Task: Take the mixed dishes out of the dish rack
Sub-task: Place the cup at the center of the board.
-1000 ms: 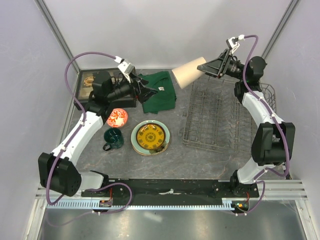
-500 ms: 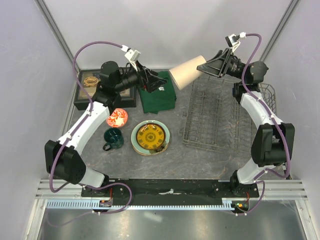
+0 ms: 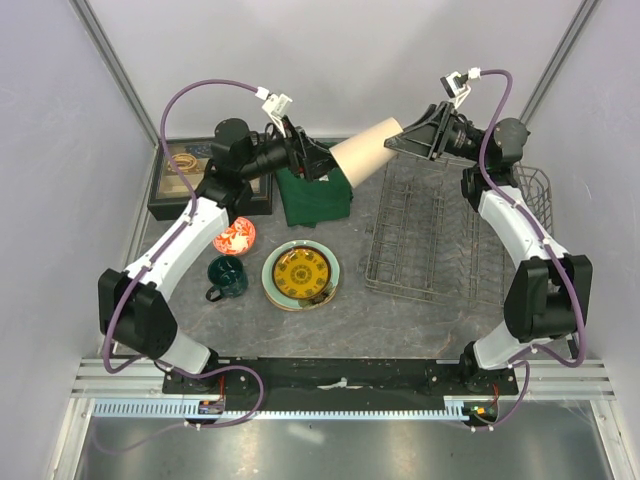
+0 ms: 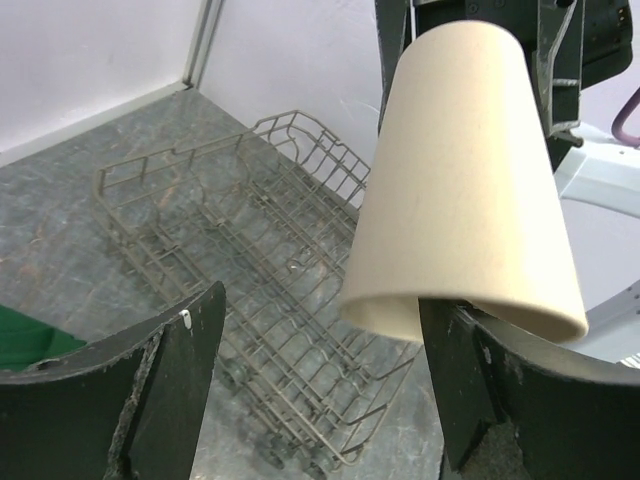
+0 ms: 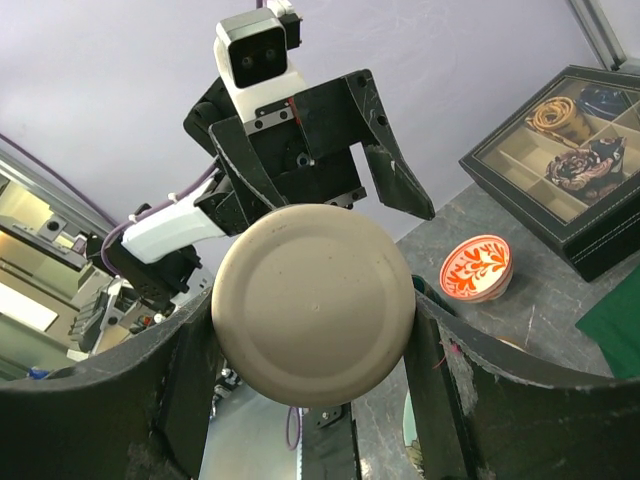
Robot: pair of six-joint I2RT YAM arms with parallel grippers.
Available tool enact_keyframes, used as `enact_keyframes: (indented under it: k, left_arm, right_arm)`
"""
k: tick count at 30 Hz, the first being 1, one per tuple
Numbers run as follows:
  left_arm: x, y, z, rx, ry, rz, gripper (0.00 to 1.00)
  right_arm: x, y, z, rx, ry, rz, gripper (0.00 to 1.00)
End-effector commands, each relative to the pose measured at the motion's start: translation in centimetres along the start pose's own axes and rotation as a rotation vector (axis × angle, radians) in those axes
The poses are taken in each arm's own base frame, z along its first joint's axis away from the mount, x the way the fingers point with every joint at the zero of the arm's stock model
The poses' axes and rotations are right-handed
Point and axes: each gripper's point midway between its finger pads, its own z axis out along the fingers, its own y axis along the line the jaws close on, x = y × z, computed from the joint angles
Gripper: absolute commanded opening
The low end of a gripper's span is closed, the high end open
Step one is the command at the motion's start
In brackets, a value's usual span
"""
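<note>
Upper ctr of top view: beige tumbler (image 3: 362, 155) in mid-air on its side, clamped at base end btwn fingers of right gripper (image 3: 396, 137), mouth aimed frame-left. Left gripper (image 3: 322, 165) right at that mouth, jaws spread wide, no grip; rim-to-finger contact unclear in left-wrist view. Dish rack (image 3: 430, 235) on table, ctr right. Left of ctr: red-and-white bowl (image 3: 234, 236), dark green mug (image 3: 227, 275), small yellow plate (image 3: 300, 272) stacked on pale green plate (image 3: 333, 268). Green cloth (image 3: 315, 200) & black tray (image 3: 185, 165) upper left.

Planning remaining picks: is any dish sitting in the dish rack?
No, the dish rack shows only bare wires, and the right gripper holds the beige tumbler in the air.
</note>
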Motion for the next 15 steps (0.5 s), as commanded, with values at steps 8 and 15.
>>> enact_keyframes:
  k: [8, 15]
  left_arm:
    - [-1.6, -3.3, 0.9, 0.094, -0.022, -0.062, 0.67]
    - [-1.8, -4.7, 0.8, 0.144, -0.014, -0.089, 0.47]
  right_arm:
    - [1.3, 2.9, 0.6, -0.025, -0.005, -0.105, 0.47]
    - [2.5, 3.1, 1.0, -0.022, 0.015, -0.112, 0.48]
